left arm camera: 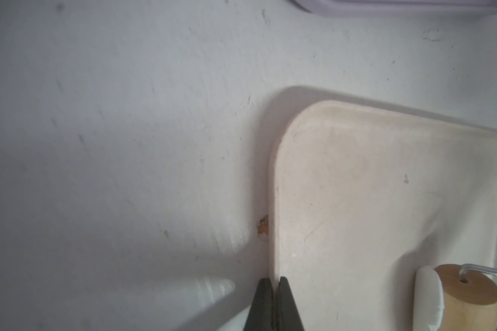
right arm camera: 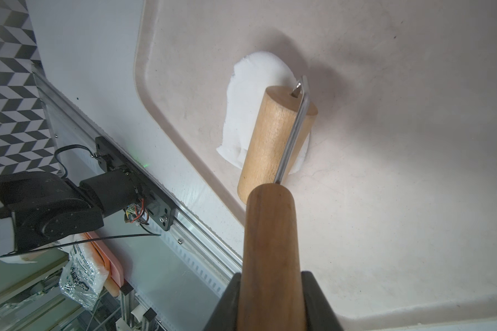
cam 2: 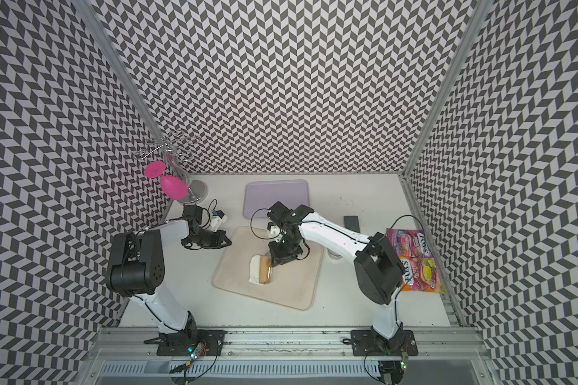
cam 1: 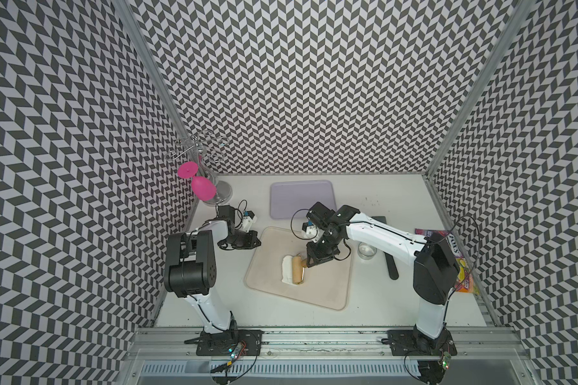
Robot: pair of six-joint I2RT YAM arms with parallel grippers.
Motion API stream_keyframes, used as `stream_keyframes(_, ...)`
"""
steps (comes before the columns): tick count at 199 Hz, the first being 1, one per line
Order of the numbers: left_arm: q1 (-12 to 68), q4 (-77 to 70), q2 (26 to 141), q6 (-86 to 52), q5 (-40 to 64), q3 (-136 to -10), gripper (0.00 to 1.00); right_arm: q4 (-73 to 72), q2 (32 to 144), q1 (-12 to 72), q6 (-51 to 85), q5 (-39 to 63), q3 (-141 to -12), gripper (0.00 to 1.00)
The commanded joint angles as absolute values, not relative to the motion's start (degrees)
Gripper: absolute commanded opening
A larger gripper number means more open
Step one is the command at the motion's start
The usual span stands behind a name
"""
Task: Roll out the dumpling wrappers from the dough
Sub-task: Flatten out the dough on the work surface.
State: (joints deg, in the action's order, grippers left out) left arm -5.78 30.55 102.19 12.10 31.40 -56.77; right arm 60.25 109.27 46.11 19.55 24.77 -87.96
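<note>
White is the surface [cam 1: 397, 293], and on it the beige tray [cam 1: 324, 286] lies under the right gripper [right arm camera: 271, 289]. This gripper is closed around the brown handle [right arm camera: 270, 229] of the wooden roller [right arm camera: 273, 134], which reaches out ahead of its fingertips and rests on the tray.

The dough [right arm camera: 247, 103] is just ahead of this gripper, partly under the roller. It is a white, uneven and rather thick oval, and most of it shows on the side of the roller turned toward the left gripper [left arm camera: 274, 298]. No round wrapper is visible, so I judge that the flattening has only begun.

The left gripper is closed with nothing visible between its jaws. Its tips are at the rim of the tray, well apart from the dough. I cannot tell if it touches the rim.

To do this step well, the right gripper should keep the roller level so that both ends press equally, and pass it over the whole dough, not only the middle. Changing the rolling direction would give an even, thin sheet. The dough may stick to the wood and lift, and the tray may slide, so moderate pressure seems wise.
</note>
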Motion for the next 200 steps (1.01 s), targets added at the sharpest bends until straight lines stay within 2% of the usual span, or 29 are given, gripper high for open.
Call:
stream_keyframes(1, -6.85, 31.90, 101.31, 12.91, 29.97, -56.17, 0.00, 67.88, 120.84, 43.69, 22.60, 4.75, -75.85, 0.00)
stream_keyframes(200, -7.47, 32.08, 101.06, 13.00, 30.31, -56.16, 0.00, 67.15, 112.01, 33.85, 24.60, -1.43, -68.99, 0.00)
